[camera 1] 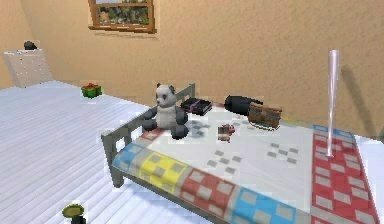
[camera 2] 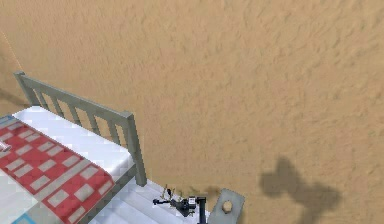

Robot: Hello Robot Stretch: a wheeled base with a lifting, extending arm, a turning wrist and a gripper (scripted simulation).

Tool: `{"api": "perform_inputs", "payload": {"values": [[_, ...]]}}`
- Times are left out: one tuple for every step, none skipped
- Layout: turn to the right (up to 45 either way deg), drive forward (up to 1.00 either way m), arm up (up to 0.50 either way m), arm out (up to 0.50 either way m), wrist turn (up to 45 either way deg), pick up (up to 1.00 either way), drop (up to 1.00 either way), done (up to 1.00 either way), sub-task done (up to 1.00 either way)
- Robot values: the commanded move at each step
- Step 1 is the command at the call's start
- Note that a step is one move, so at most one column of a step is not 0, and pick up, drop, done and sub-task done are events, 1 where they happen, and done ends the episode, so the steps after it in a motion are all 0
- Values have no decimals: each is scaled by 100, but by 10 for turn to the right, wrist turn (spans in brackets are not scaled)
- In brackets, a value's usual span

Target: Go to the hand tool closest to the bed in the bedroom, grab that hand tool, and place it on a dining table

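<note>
In the forward view's upper left, one white dresser (camera 1: 25, 66) stands against the tan wall with one dark thing (camera 1: 30, 46) on top. Right of it, at the top edge, is one wood-framed window (camera 1: 122, 14), with trees outside. Below that, one red and green thing (camera 1: 92, 90) lies on the pale plank floor (camera 1: 50, 140). One small dark and yellowish thing (camera 1: 74, 211) lies at the lower left.

One bed (camera 1: 115, 160) with a grey slatted frame runs from the middle to the lower right under a quilt of red, yellow and blue checked squares. One panda toy (camera 1: 168, 108) sits at its upper end. Along the bed's far side, going right, come one dark flat thing (camera 1: 197, 105), one black roll (camera 1: 240, 103) and one brown thing (camera 1: 266, 115). Whether these lie on the bed or behind it cannot be told.

On the quilt's middle lies one small dark and reddish blob (camera 1: 228, 130). Whether it is the hand tool cannot be told. One thin pale pole (camera 1: 331, 100) stands upright at the right.

In the arm side view, the grey slatted bed end (camera 2: 85, 113) and red checked quilt sit at the left. At the bottom middle is the end effector (camera 2: 165, 201), with the dark arm (camera 2: 205, 212) and two pale squares (camera 2: 228, 205) to its right. Whether it holds anything cannot be told.
</note>
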Motion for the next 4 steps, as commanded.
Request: {"api": "perform_inputs", "payload": {"values": [[0,0,0,0,450,0,0,0,0],[0,0,0,0,90,0,0,0,0],[0,0,-30,0,0,0,0,0,0],[0,0,0,0,0,100,0,0,0]]}}
